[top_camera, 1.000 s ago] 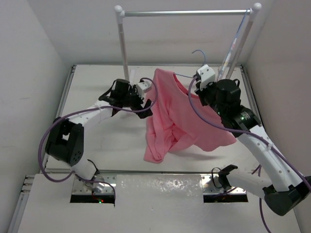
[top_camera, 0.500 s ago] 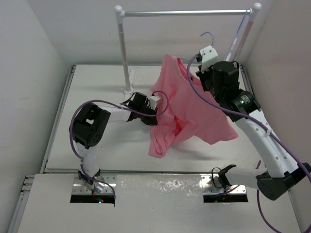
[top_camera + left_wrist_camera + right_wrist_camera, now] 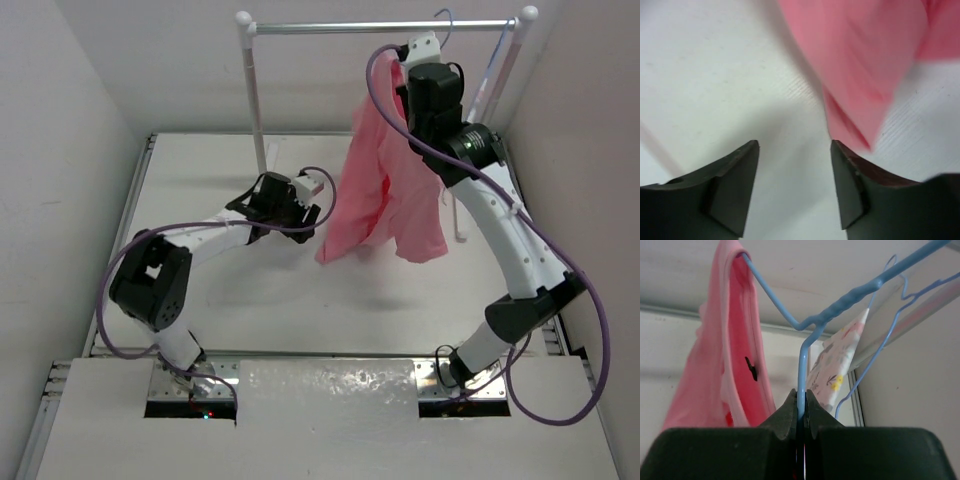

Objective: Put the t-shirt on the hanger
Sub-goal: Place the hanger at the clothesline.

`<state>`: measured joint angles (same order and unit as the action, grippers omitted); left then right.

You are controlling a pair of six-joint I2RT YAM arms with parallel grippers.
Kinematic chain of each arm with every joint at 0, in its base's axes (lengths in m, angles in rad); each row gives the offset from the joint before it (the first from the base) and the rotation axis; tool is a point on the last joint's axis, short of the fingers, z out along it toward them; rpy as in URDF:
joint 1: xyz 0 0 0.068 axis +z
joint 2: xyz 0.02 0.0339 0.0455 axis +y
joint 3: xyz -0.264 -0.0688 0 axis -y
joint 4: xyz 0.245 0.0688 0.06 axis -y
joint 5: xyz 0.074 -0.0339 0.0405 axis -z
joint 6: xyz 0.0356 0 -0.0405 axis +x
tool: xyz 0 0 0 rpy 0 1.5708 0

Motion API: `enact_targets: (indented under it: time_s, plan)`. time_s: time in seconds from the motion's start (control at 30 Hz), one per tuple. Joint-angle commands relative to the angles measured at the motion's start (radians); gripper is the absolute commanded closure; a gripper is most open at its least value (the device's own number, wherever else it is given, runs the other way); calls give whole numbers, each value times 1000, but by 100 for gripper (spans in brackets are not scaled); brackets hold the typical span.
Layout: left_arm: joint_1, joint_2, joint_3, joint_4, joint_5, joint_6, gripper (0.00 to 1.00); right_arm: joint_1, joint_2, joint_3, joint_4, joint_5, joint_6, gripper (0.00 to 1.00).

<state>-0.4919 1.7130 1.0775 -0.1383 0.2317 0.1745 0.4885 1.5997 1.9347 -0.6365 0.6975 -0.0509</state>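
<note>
1. The right gripper [image 3: 800, 402] is raised high and pinched tight on the thin pale-blue wire hanger [image 3: 801, 375], on the upright wire below its twisted neck.
2. The soft salmon-pink t-shirt [image 3: 385, 190] hangs from that hanger above the white table [image 3: 220, 290]. One sloping wire arm runs into the fabric's top fold (the other arm shows bare).
3. The hanger's hook is up by the grey metal rail [image 3: 380, 27]; I cannot tell whether they touch.
4. The left gripper [image 3: 795, 150] sits low over the table, jaws apart and holding nothing, just beside the shirt's lower edge.
</note>
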Motion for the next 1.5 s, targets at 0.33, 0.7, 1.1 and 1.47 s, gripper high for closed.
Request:
enact_targets:
  time_s: [0.33, 0.7, 1.1, 1.47]
  plan:
    - [13, -227, -4, -57, -124, 125, 38, -48, 216, 291, 120, 177, -40, 100]
    - [12, -225, -8, -61, -123, 137, 38, -96, 338, 307, 112, 120, -89, 100]
    - [12, -251, -11, -64, -146, 145, 37, -85, 82, -34, 143, 66, -21, 56]
    - [39, -375, -63, -50, -256, 161, 36, 102, -191, -213, 89, -88, -58, 1]
